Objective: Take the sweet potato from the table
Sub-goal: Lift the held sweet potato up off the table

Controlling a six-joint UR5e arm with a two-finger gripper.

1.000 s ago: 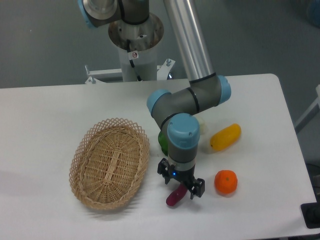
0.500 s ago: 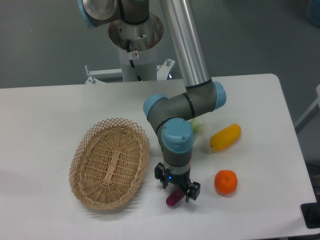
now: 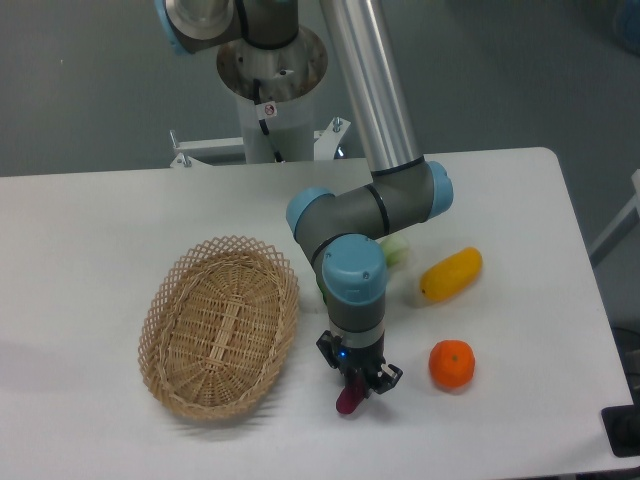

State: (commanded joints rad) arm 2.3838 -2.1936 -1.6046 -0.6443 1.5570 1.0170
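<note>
Here the gripper [image 3: 359, 381] is clenched on the sweet potato [image 3: 350, 398], whose lower end rests on the white bench [image 3: 90, 230], between basket [image 3: 218, 325] and orange [image 3: 451, 364].

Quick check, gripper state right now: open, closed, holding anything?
Gripper: closed on the sweet potato, which sits low at the table; lift-off cannot be told.
</note>
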